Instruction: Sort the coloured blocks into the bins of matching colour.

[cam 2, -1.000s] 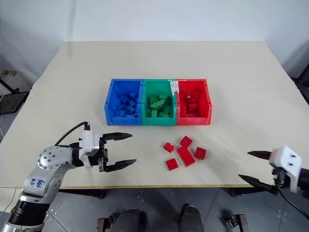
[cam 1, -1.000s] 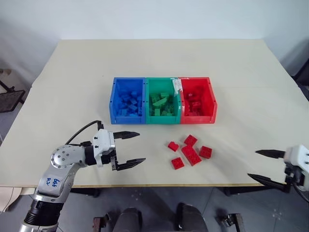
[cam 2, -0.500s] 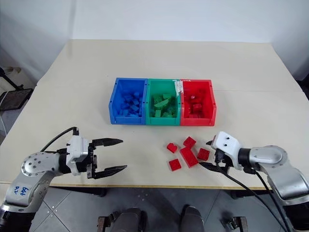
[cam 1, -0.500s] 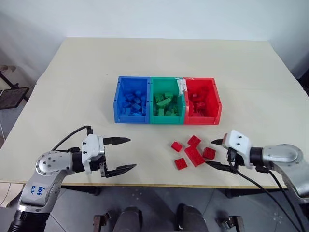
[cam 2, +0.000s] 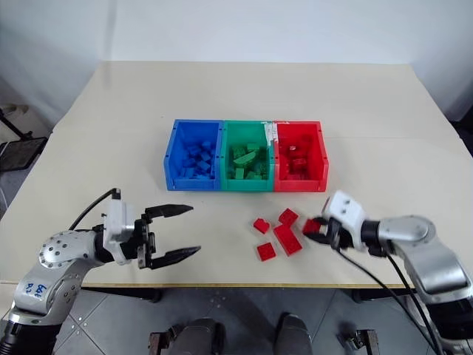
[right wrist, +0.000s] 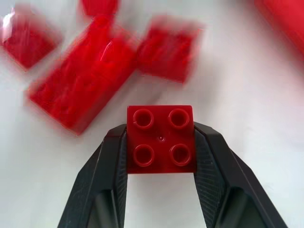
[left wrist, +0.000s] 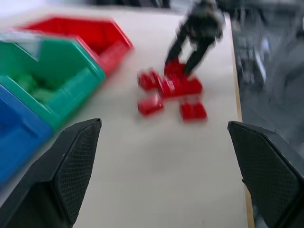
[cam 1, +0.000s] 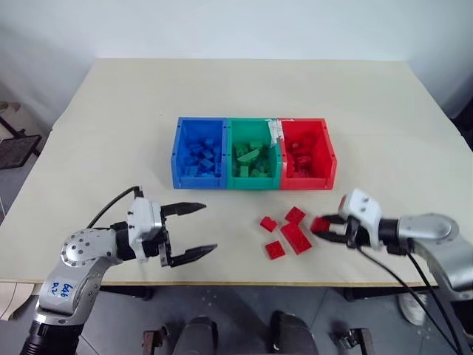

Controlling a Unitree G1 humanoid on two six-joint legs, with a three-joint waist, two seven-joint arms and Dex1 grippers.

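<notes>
Four red blocks lie loose near the table's front edge: two small squares (cam 1: 269, 223) (cam 1: 274, 250), another square (cam 1: 295, 215) and an oblong one (cam 1: 295, 237). My right gripper (cam 1: 323, 228) is shut on a fifth red square block (right wrist: 160, 138) at the right edge of that group, low over the table. The blue bin (cam 1: 198, 182), green bin (cam 1: 253, 183) and red bin (cam 1: 308, 183) stand in a row behind them, each holding bricks of its own colour. My left gripper (cam 1: 208, 228) hangs open to the left of the blocks with nothing in it.
The beige table (cam 1: 111, 133) has bare surface around the bins. Its front edge runs just below the red blocks and both grippers. A white label (cam 1: 276, 132) sticks up between the green and red bins.
My right arm swung in from the right to the group of blocks, and its fingers closed on the rightmost red square block. The left gripper stayed open and in place.
</notes>
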